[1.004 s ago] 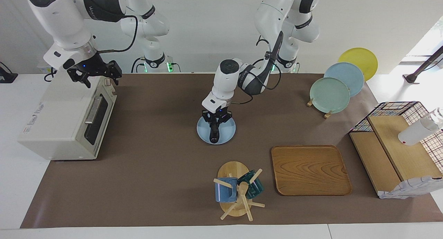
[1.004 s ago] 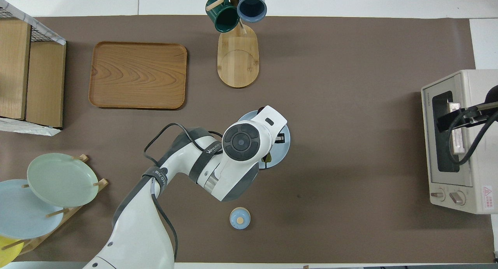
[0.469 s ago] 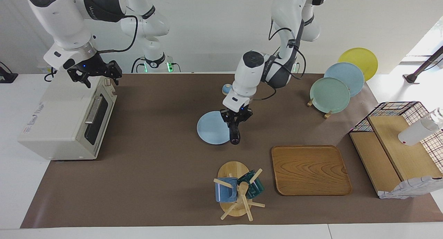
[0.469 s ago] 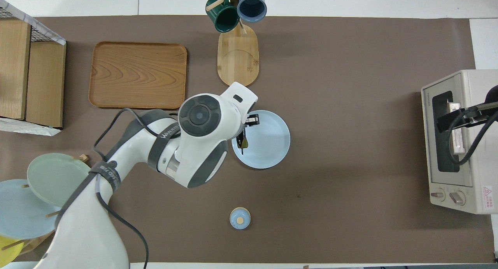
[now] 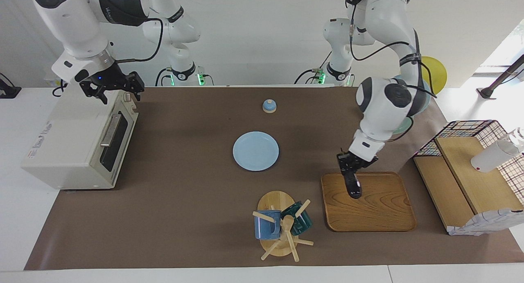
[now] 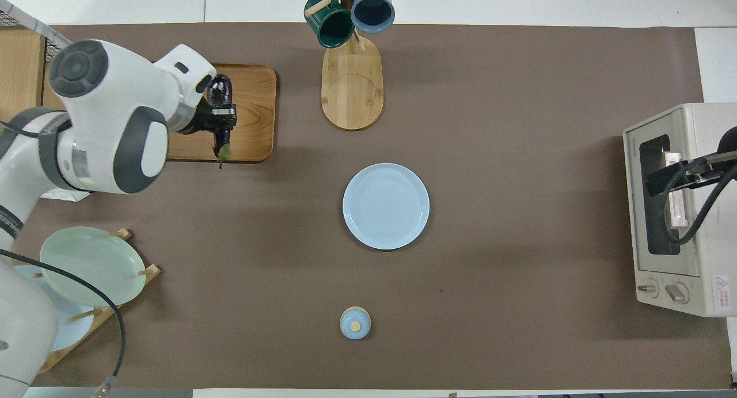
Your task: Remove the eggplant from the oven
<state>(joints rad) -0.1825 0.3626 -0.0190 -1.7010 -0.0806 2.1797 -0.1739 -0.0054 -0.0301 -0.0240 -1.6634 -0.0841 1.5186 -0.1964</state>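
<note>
Clearly clenched on the eggplant (image 5: 353, 186), the left gripper (image 5: 351, 172) holds it roughly level over the wooden tray (image 5: 380, 217), presumably to set it there, while the right gripper (image 5: 116, 85), fingers spread, waits above the closed oven (image 5: 69, 148).

A light blue plate (image 5: 256, 150) lies mid-worktop, a small blue bell (image 5: 269, 106) nearer the robots. Farther out stand a mug tree (image 5: 280, 227) and, beside it, a wooden tray (image 5: 382, 211).
</note>
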